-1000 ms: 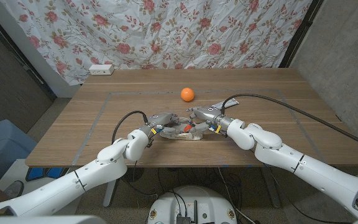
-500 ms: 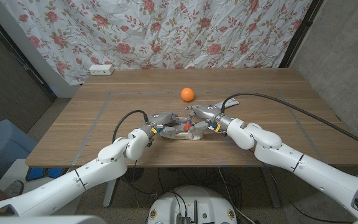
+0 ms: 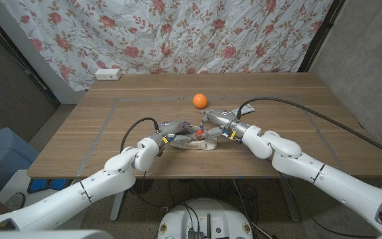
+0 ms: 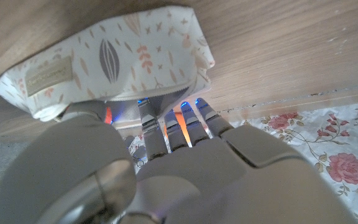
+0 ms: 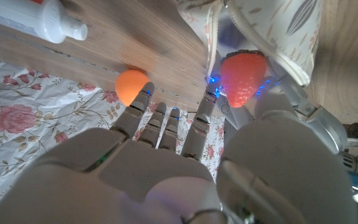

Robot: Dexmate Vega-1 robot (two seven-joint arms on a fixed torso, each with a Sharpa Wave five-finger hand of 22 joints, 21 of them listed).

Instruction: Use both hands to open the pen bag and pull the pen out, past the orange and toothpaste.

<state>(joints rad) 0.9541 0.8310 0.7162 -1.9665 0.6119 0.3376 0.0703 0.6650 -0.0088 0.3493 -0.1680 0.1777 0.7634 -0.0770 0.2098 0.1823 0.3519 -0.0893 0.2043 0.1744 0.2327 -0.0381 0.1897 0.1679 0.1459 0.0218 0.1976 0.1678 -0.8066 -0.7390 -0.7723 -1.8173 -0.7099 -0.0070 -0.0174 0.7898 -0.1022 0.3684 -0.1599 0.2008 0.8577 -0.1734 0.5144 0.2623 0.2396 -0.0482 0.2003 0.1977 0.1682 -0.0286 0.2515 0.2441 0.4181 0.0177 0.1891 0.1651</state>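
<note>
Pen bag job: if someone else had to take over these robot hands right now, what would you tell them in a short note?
Left hand: holds the pen bag at its left end, near the table's front middle.
Right hand: at the bag's open mouth, pinching a red strawberry-shaped piece; whether this tops the pen I cannot tell.
Orange sits behind the bag; toothpaste lies close by in the right wrist view.
Done: both hands are on the bag and its zipper is open.
Left: draw the pen fully out.
</note>
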